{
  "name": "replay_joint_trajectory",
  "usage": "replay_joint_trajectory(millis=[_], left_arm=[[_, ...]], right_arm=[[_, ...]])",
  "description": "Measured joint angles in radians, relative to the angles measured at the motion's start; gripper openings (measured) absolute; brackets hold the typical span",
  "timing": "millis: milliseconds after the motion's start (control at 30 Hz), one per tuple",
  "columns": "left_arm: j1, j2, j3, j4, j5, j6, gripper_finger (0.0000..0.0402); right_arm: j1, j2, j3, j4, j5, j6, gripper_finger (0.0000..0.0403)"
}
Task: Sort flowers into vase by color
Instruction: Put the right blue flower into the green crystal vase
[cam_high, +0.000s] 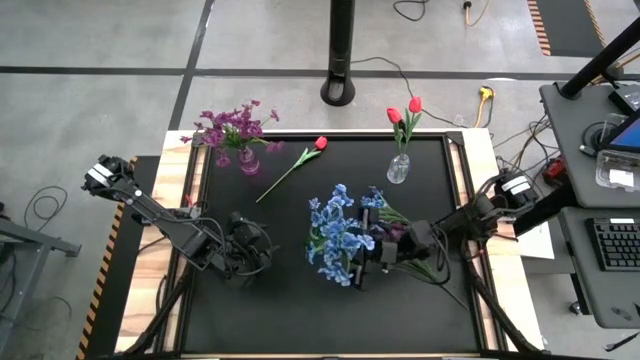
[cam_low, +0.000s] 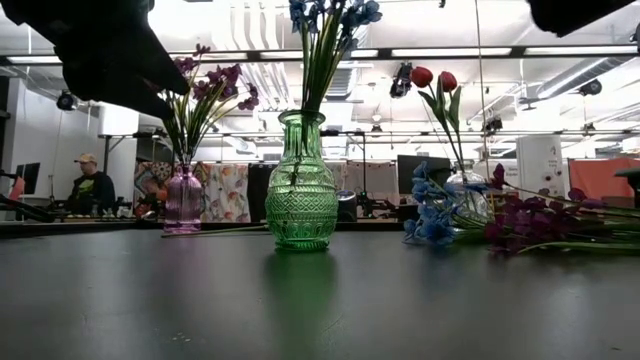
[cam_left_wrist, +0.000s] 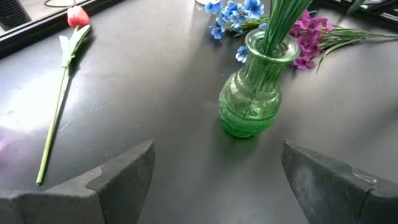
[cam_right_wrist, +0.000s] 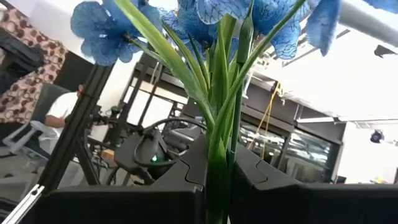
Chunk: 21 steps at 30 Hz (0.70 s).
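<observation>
Blue flowers (cam_high: 336, 235) stand in the green vase (cam_low: 301, 190) near table centre, another pinched tight by the right gripper (cam_high: 372, 255) at their 3 o'clock. Left gripper (cam_high: 252, 250), at 9 o'clock, hangs wide apart, empty.

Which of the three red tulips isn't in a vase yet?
The lone red tulip lying flat on the table; the other two tulips stand in the clear vase.
</observation>
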<state>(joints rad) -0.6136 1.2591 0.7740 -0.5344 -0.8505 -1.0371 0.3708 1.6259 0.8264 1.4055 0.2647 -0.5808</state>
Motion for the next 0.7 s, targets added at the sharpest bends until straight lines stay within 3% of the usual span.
replay_joint_trajectory(millis=[700], left_arm=[[0.0, 0.0, -0.002, 0.004, -0.004, 0.0, 0.033]], right_arm=[[-0.099, 0.099, 0.036, 0.025, -0.038, 0.044, 0.0022]])
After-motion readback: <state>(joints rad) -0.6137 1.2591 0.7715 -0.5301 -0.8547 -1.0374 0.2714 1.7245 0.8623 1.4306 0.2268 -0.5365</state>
